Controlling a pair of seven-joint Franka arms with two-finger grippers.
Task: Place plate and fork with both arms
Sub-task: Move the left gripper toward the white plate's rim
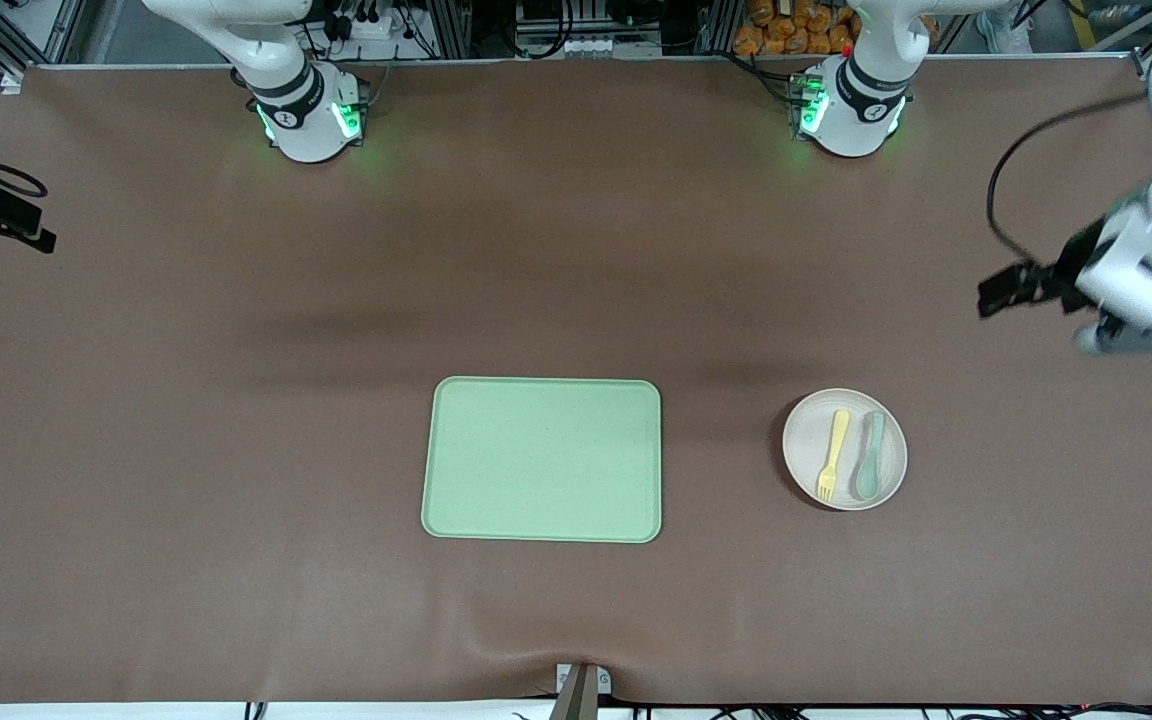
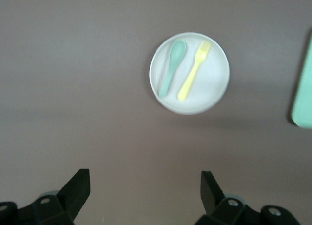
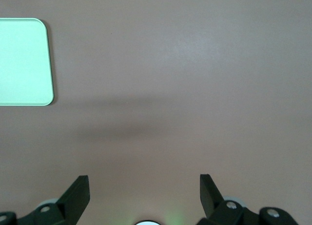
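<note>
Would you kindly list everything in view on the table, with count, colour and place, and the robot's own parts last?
tray: one, light green, mid-table, bare.
plate: one, off-white, beside the tray toward the left arm's end.
fork: one, pale yellow, lying on the plate.
spoon: one, grey-green, on the plate beside the fork.
table: one, brown.
left gripper: one, black, open, over bare table at the left arm's end.
right gripper: one, black, open, over bare table.

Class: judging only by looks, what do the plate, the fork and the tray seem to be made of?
Plate: probably matte plastic or composite; dull off-white surface.
Fork: likely plastic; uniform pale yellow, no metallic shine.
Tray: likely the same matte plastic; flat light green, softly rounded rim.
</note>
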